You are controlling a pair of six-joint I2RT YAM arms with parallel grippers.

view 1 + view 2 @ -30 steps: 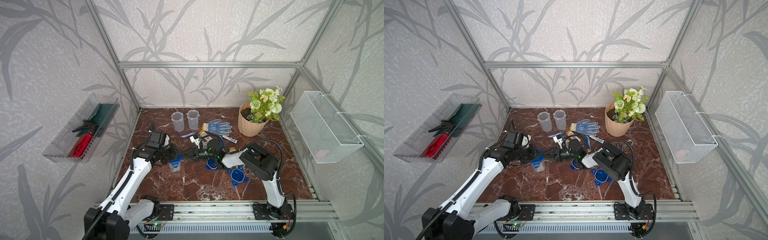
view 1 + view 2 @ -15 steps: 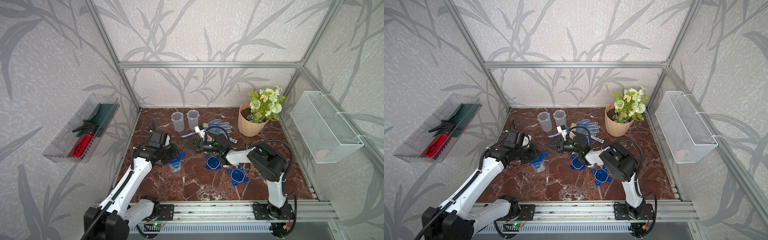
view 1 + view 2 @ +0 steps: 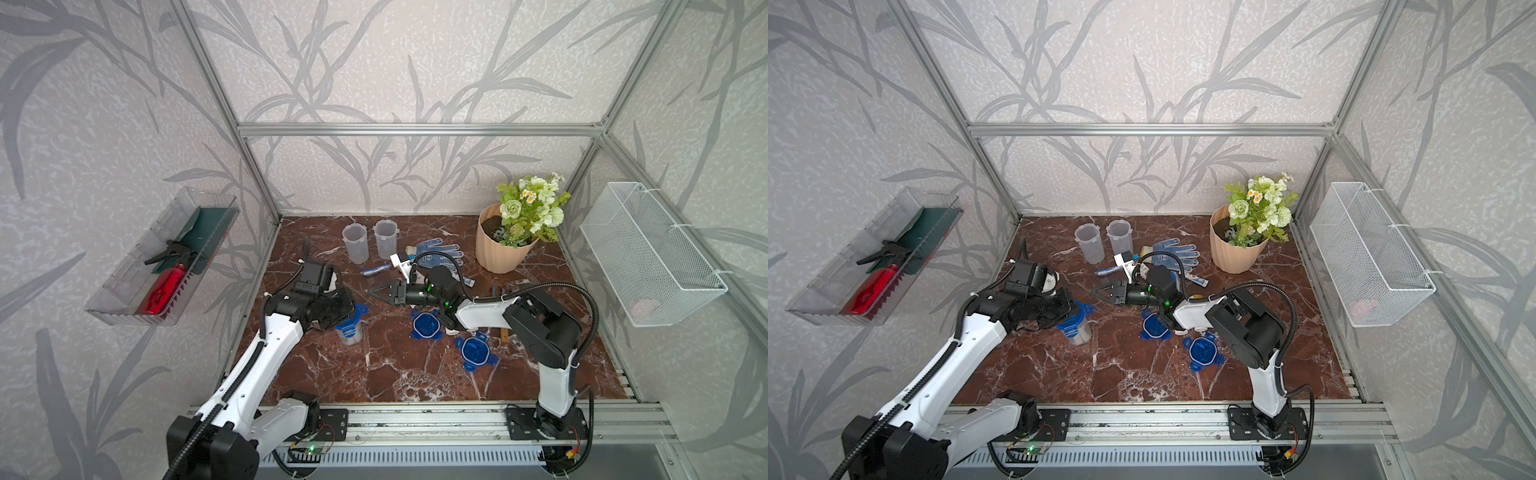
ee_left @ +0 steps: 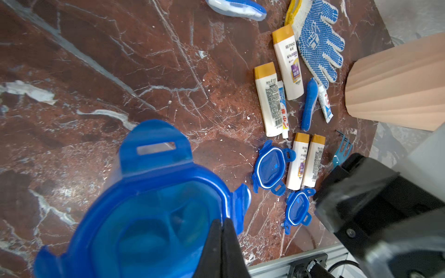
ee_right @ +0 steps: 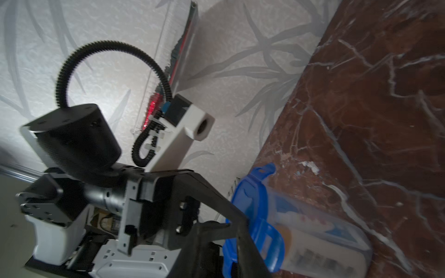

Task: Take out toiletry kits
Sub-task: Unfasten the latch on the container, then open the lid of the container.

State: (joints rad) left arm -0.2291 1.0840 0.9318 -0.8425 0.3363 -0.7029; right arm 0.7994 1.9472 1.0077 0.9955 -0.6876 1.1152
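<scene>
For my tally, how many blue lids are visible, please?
3: two loose lids on the marble by the right arm; the third lid caps the cup at the left claw.

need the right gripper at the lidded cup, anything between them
Nothing visible: only bare table shows between the right gripper and the lidded cup. The left gripper, shut, sits at the lid rim.

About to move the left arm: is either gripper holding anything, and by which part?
Left gripper is shut at the rim of the blue lid on the cup; whether it actually pinches the lid cannot be told. Right gripper holds nothing.
</scene>
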